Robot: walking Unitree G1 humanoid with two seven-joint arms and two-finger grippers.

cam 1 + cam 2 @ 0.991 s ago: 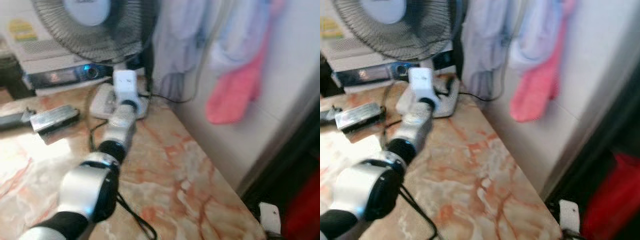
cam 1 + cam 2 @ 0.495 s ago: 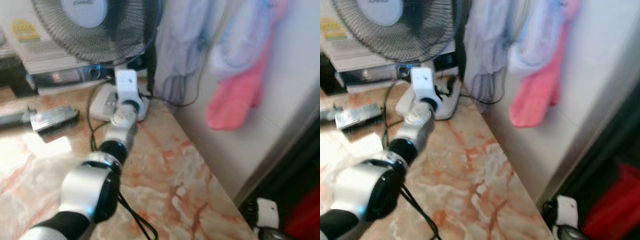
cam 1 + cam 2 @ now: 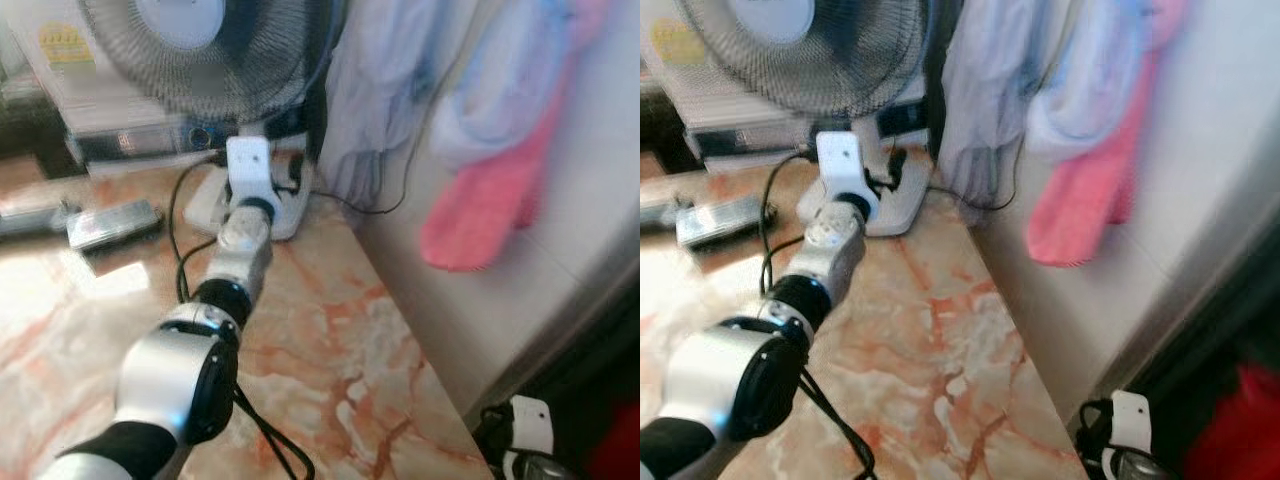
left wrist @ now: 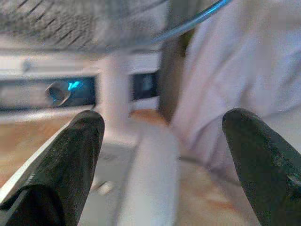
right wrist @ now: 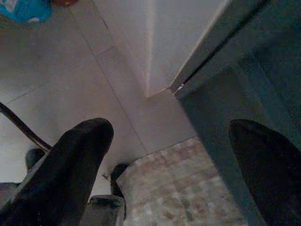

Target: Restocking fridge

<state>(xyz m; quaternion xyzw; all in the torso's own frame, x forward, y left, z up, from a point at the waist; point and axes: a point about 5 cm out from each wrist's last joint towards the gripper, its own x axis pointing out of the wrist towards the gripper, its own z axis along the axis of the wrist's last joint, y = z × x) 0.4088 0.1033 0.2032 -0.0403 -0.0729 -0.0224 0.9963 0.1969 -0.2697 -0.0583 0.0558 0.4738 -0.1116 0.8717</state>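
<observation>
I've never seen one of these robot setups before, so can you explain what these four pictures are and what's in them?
This is a walking humanoid robot with two silver arms, each ending in two long black fingers. Two pictures come from a stereo camera on its head, looking down. They show the left arm stretched over a marble counter toward a white fan, with a black cable trailing below. Clothes and a pink towel hang on the wall.

The other two come from wrist cameras looking along each arm's fingers. The left gripper is open, near the fan's base, holding nothing. The right gripper hangs low, open and empty, above a tiled floor.
</observation>
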